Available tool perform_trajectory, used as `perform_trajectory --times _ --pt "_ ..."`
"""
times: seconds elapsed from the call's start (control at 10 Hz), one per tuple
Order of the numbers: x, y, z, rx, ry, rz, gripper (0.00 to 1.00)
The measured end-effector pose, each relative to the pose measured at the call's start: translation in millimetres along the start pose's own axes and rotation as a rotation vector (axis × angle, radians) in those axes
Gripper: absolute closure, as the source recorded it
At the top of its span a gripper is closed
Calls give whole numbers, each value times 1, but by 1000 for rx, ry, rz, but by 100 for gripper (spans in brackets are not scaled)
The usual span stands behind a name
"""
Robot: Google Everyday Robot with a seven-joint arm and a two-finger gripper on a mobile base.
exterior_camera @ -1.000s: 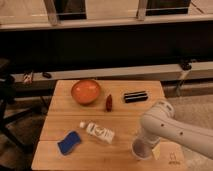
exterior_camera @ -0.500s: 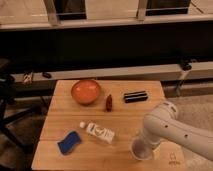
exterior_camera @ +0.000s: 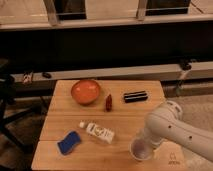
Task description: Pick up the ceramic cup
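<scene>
The ceramic cup is a small round whitish cup with a lavender-grey inside. It is at the front right of the wooden table, near the front edge. My gripper is at the cup's right rim, at the end of the bulky white arm that reaches in from the right. The arm hides most of the gripper, and I cannot tell whether it grips the cup.
A wide orange bowl stands at the back left, with a small red bottle and a black flat object to its right. A white tube and a blue sponge lie at the front left. A dark bench runs behind the table.
The arm has risen slightly. The cup stays at about the same spot near the front edge.
</scene>
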Motion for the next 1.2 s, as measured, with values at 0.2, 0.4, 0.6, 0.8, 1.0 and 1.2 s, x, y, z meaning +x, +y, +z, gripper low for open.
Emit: perform_trajectory --times 0.2,0.4,0.6,0.8,1.0,1.2 --pt "6 -3 12 -18 1 12 20" --pt "15 -2 18 -28 7 26 20" --pt "21 -1 19 -29 12 37 20" --pt "22 2 17 -30 17 40 20" --pt "18 6 14 -31 15 38 20" --pt "13 8 13 -33 13 28 20"
